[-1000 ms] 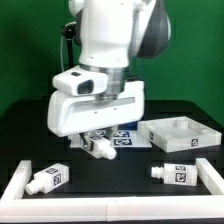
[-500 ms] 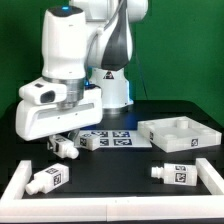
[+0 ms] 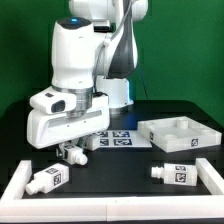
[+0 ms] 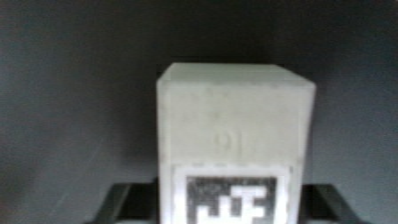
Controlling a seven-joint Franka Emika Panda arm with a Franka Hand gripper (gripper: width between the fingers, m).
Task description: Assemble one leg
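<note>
My gripper (image 3: 72, 153) is shut on a white leg (image 3: 78, 154) and holds it low over the black table, left of the marker board (image 3: 118, 138). In the wrist view the leg (image 4: 231, 110) fills the middle, its blocky end with a black-and-white tag sitting between my gripper (image 4: 231, 203)'s dark fingers (image 4: 139, 200). Three more legs lie on the table, one at the front left (image 3: 47, 179), one at the front right (image 3: 173, 174) and one behind my gripper by the marker board. The large white square tray-like part (image 3: 180, 133) lies at the exterior view's right.
A white rail (image 3: 110, 202) runs along the table's front edge, with short ends at the left (image 3: 18, 180) and right (image 3: 212, 172). The arm's white base (image 3: 118, 92) stands behind the marker board. A green wall is at the back.
The arm swung from the middle to the exterior view's left with the leg in its gripper, then came back slightly to the right and lower. The other parts have not moved.
</note>
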